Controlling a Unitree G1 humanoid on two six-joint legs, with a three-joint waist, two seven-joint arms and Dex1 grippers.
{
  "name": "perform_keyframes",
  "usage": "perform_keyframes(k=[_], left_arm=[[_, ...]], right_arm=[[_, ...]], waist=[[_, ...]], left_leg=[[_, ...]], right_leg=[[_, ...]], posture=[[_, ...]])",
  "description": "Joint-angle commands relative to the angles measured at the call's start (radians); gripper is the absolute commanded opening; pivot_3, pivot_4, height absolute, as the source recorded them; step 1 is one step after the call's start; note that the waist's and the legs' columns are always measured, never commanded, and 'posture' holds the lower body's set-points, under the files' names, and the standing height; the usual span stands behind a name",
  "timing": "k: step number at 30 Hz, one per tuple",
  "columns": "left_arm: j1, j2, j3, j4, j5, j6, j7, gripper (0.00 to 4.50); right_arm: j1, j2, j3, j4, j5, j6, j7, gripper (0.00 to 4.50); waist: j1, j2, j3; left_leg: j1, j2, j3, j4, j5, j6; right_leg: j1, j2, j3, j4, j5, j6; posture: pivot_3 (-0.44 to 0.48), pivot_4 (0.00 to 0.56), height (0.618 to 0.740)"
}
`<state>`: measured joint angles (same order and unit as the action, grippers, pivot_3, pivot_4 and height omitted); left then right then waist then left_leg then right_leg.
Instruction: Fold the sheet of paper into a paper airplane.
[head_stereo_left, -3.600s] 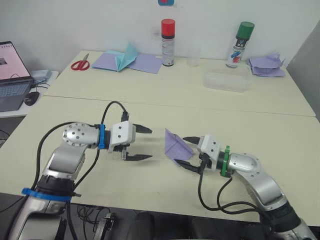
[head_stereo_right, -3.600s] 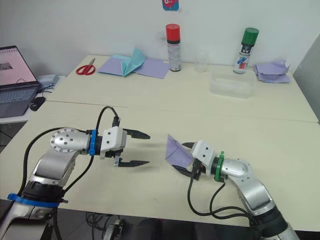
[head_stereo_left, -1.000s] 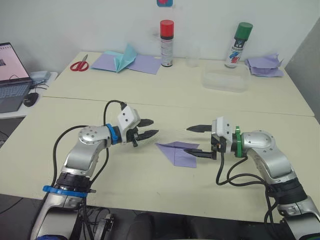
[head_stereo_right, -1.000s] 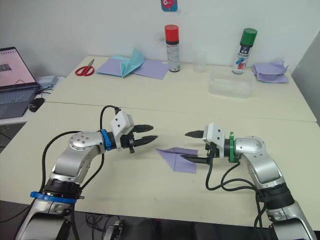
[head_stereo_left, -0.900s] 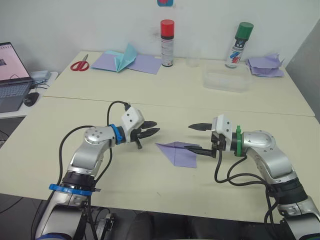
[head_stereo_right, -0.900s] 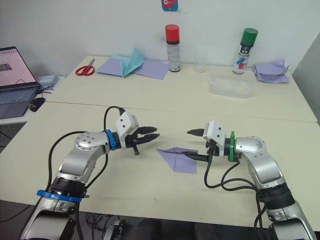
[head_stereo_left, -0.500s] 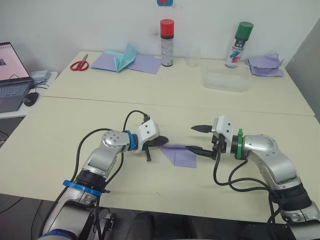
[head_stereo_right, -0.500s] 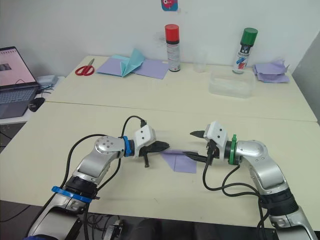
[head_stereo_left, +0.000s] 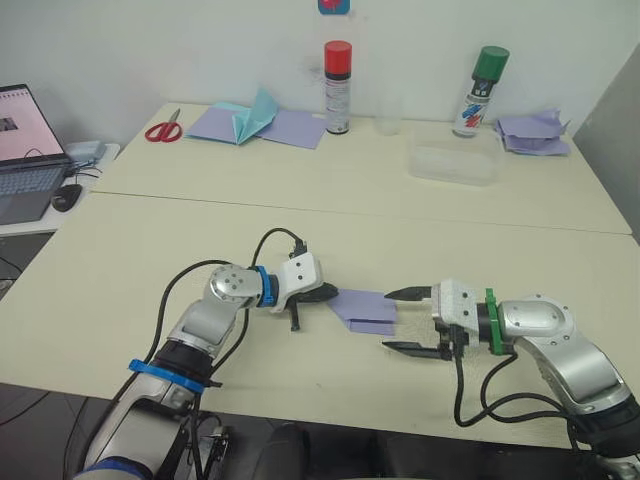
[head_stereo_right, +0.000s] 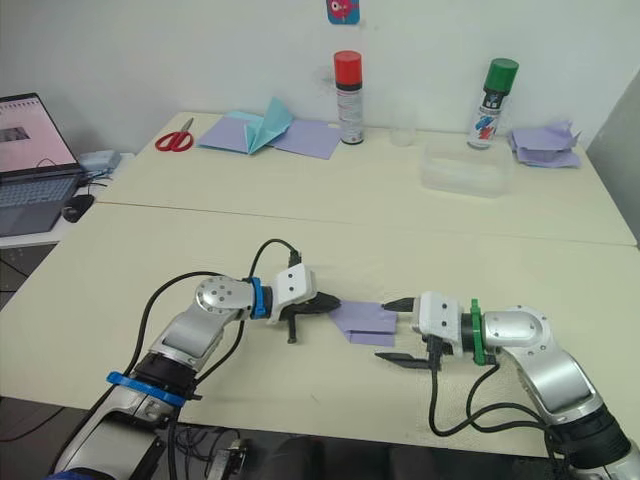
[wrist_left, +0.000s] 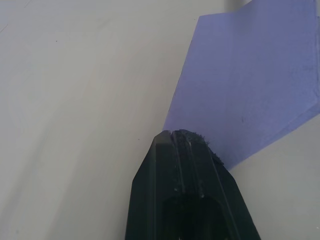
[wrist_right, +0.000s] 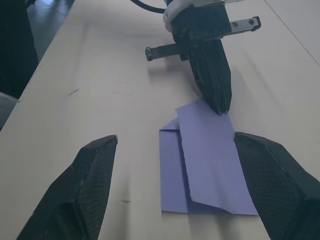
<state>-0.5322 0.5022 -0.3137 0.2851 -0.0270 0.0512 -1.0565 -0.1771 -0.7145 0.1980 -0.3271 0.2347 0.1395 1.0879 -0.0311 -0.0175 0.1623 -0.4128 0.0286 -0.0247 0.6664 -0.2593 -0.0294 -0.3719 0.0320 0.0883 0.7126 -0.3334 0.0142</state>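
The sheet of paper (head_stereo_left: 365, 307) is lavender and lies flat on the table near its front edge, folded into overlapping layers (wrist_right: 207, 165). My left gripper (head_stereo_left: 332, 292) is shut. Its joined black fingertips (wrist_left: 182, 136) rest on the paper's left corner, and nothing shows between them. My right gripper (head_stereo_left: 387, 320) stands open just off the paper's right end, apart from it. One finger hovers level with the paper's edge and the other is nearer the table's front.
At the back stand a red-capped spray can (head_stereo_left: 337, 85), a clear cup (head_stereo_left: 387, 115), a green-capped can (head_stereo_left: 480, 88) and a clear plastic box (head_stereo_left: 452, 163). Scissors (head_stereo_left: 162, 130) and a pale-blue paper shape (head_stereo_left: 255, 118) lie back left, a lavender heap (head_stereo_left: 532, 132) back right, a laptop (head_stereo_left: 25, 150) far left.
My left gripper shut and slid right until its tip reached the paper's left corner. My right gripper, still open, drew back off the paper toward the front right.
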Motion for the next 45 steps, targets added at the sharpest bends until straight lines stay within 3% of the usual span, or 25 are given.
perform_keyframes(k=[1, 8, 25, 38, 42, 45], left_arm=[[-0.001, -0.006, -0.025, 0.040, 0.035, 0.001, -0.003, 0.00], [-0.006, -0.003, -0.026, 0.045, 0.033, 0.001, -0.020, 0.00], [-0.013, -0.006, -0.024, 0.048, 0.034, 0.007, -0.026, 0.00], [-0.028, -0.007, -0.036, 0.072, 0.049, -0.022, -0.040, 0.00], [-0.031, -0.009, -0.037, 0.077, 0.050, -0.027, -0.043, 0.00], [-0.032, -0.010, -0.036, 0.081, 0.051, -0.030, -0.045, 0.00]], right_arm=[[0.005, -0.004, -0.005, -0.007, 0.004, -0.048, 0.017, 3.48], [0.020, 0.027, 0.033, 0.036, -0.082, -0.098, -0.033, 1.08], [-0.008, 0.083, 0.115, 0.136, -0.264, -0.235, -0.117, 1.08], [-0.060, 0.201, 0.109, 0.201, -0.262, -0.244, -0.199, 1.08], [-0.062, 0.209, 0.107, 0.209, -0.254, -0.248, -0.199, 0.11], [-0.061, 0.218, 0.103, 0.210, -0.247, -0.244, -0.204, 0.04]], waist=[[0.000, 0.000, 0.000], [0.001, 0.000, 0.000], [0.001, 0.000, 0.000], [0.001, 0.000, 0.000], [0.001, 0.000, 0.000], [0.001, 0.000, 0.000]], left_leg=[[0.000, 0.000, 0.000, 0.000, 0.000, 0.000], [0.000, 0.000, 0.000, 0.000, 0.000, 0.000], [0.000, 0.000, 0.000, 0.000, 0.000, 0.000], [0.001, 0.000, 0.000, 0.000, 0.000, 0.000], [0.001, 0.000, 0.000, 0.000, 0.000, 0.000], [0.001, 0.000, 0.000, 0.000, 0.000, 0.000]], right_leg=[[0.000, 0.000, 0.000, 0.000, 0.000, 0.000], [0.000, 0.000, 0.000, 0.000, 0.000, 0.000], [0.000, 0.000, 0.000, 0.000, 0.000, 0.000], [0.000, 0.000, 0.000, 0.001, 0.000, 0.000], [0.000, 0.000, 0.000, 0.001, 0.000, 0.000], [0.000, 0.000, 0.000, 0.001, 0.000, 0.000]], posture=[[0.000, 0.150, 0.740], [0.000, 0.150, 0.740], [0.000, 0.150, 0.740], [0.000, 0.150, 0.740], [0.000, 0.150, 0.740], [0.000, 0.150, 0.740]])
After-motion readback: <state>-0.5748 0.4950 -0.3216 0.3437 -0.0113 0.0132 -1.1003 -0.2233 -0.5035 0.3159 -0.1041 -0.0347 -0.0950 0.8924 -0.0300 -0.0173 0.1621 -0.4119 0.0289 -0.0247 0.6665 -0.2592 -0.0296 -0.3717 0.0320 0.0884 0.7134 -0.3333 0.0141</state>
